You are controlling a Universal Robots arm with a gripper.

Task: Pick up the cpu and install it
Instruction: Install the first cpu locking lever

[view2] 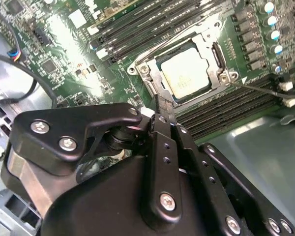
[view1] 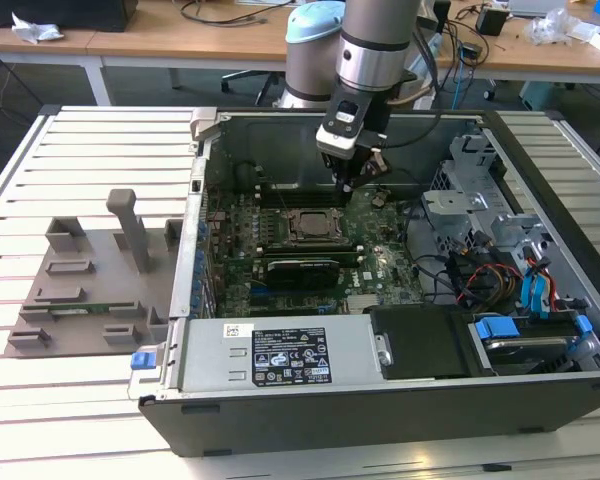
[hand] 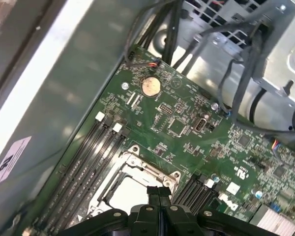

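Already seated, one cpu [view2: 187,73] in one socket [view2: 146,73], one hand [hand: 159,191] closed, empty.

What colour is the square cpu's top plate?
Silvery; the small flat square cpu shows best in the second wrist view.

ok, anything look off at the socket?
Nothing stands out. The cpu lies flat and square inside the socket frame, with no tilt visible. The gripper hangs close by, its fingers shut and empty.

The silvery square cpu [view2: 187,73] lies flat, seated within the socket frame [view2: 148,81].
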